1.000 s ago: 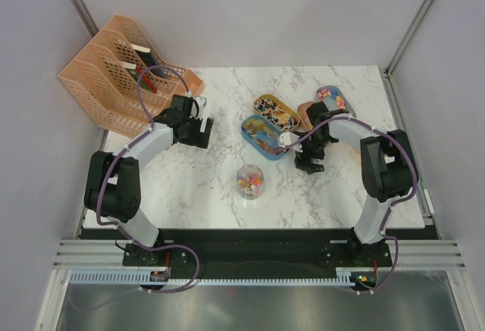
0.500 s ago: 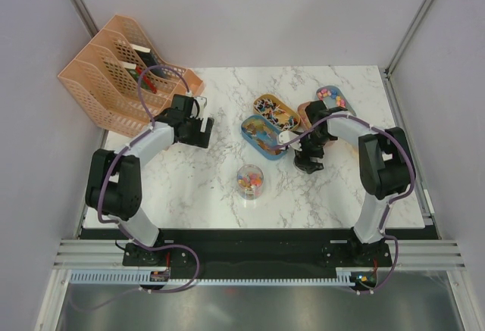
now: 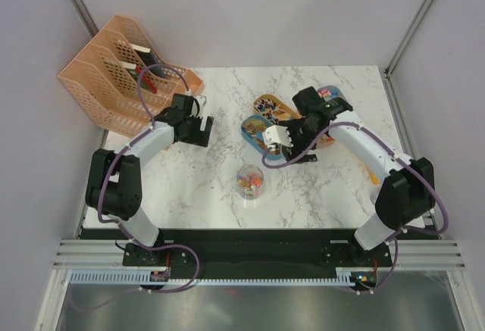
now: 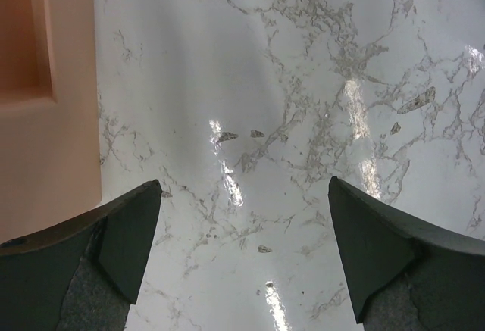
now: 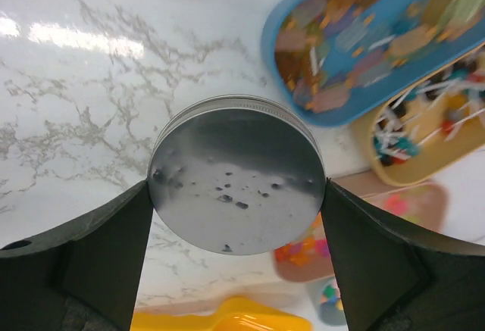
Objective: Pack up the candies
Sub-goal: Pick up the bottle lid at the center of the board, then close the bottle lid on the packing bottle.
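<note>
Looking through the right wrist camera, you see your right fingers [image 5: 98, 263] clenched on a round metal lid [image 5: 236, 172], one pressed to each side of its rim. The candies [image 5: 356, 35], blurred there, appear to fill a blue tray [image 5: 270, 43] just beside the lid, clear of the fingers. More sit in a clear jar [image 3: 250, 181] on the worktop [image 3: 204, 187], near and left of them. Your left fingers [image 4: 121, 240] are spread above the worktop beside the peach file rack [image 4: 45, 142], well apart from the candies.
</note>
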Robot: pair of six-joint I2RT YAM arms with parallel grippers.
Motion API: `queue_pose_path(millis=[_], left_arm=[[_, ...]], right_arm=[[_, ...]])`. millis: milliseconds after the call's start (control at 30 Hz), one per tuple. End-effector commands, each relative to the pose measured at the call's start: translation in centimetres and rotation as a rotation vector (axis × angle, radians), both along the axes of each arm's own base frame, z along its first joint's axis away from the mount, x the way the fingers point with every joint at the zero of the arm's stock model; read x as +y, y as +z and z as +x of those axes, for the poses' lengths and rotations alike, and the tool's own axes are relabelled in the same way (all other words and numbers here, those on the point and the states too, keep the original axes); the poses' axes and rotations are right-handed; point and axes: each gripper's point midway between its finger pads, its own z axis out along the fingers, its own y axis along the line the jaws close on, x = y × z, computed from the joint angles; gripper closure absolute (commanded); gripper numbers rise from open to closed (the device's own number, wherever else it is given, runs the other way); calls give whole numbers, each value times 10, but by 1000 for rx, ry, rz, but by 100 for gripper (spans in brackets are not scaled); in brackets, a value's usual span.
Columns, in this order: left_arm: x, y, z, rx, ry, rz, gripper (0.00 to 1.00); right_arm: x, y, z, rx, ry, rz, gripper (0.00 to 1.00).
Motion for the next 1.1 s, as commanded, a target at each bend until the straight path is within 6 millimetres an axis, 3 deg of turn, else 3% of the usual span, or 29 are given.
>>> queue_pose_path(millis=[0,133,367,567,867,1067], left_arm=[[5,21,11,-89,19,1,2],[13,30,5,-112,34,-5,1],[26,37,-8,-139,49,3,1],[31,46,-16,-168,59,-5,1],[32,47,-24,-183,55,-11,1],[31,45,-22,-178,52,-11,1]], right_arm=[[37,32,-25,-13,81,45,12],[94,41,-47,0,174,72,12],[140,22,-83,54,309,48,12],[156,14,-93,64,358,36,12],[167,10,-82,48,356,35,10],[168,-4,-81,74,352,10,9]])
